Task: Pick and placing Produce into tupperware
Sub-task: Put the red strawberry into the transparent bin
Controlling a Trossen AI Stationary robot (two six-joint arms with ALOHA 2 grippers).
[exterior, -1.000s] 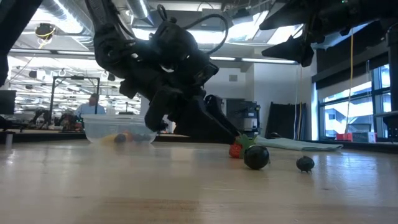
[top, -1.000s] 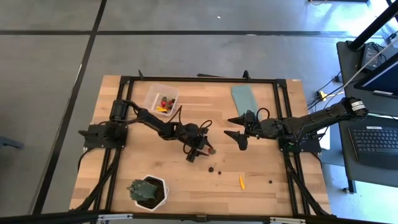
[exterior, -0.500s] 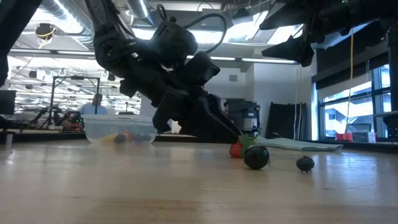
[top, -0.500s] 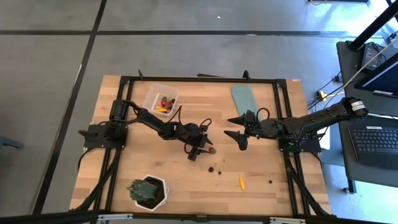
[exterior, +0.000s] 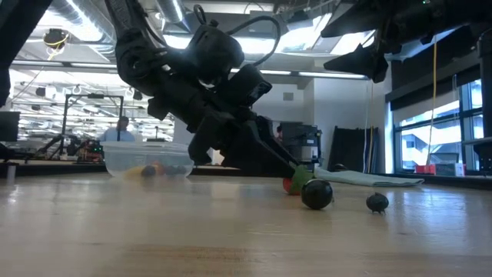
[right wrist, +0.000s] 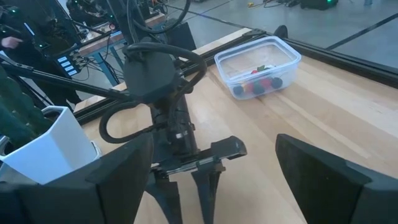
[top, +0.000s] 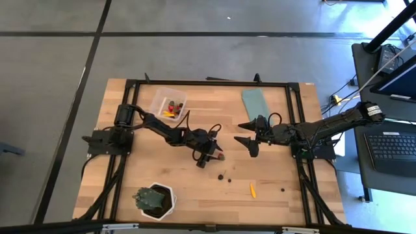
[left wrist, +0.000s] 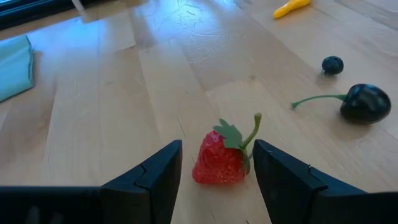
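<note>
A wooden table [top: 162, 188] with a black frame stands on a grey floor [top: 195, 52] marked by dark tape lines [top: 91, 58]. To one side sits a dark desk with a laptop [top: 393, 146]. Level across the table, the room is a large workshop: strip ceiling lights [exterior: 84, 23], tall windows [exterior: 430, 131] and benches of equipment [exterior: 61, 142], where a person [exterior: 123, 127] stands.

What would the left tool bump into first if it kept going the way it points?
Probably the strawberry. It sits on the table between the open fingers of the left tool, right in its path.
</note>
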